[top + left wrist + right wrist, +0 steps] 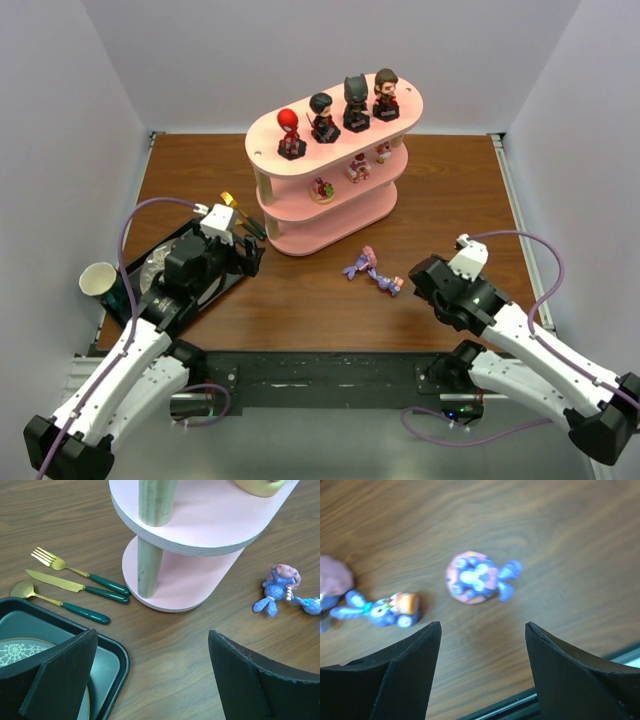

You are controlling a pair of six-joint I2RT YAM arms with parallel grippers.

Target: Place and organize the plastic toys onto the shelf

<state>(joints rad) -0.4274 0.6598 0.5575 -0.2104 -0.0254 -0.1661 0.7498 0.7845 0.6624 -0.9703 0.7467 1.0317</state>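
Note:
The pale pink shelf [300, 240] stands at the table's middle back. Four big-headed plastic toys stand on its top board, from the red one [291, 133] to the brown-haired one [386, 95]. Three small toys [358, 168] sit on the middle board. Rabbit-like toys [360, 264] [390, 285] lie on the table in front. My right gripper [415, 275] hovers just right of them, open and empty; in its wrist view [482, 627] a pink-and-blue toy [475, 577] lies ahead of the fingers and a blue-orange one [390, 611] to the left. My left gripper [152, 640] is open and empty near the shelf's post [149, 567].
A black tray [107, 655] holding a plate lies under my left gripper [248, 250]. Gold cutlery with green handles [100, 585] lies between the tray and the shelf [200, 530]. A paper cup [97, 279] stands at the left table edge. A blue rabbit [280, 587] lies in front of the shelf base.

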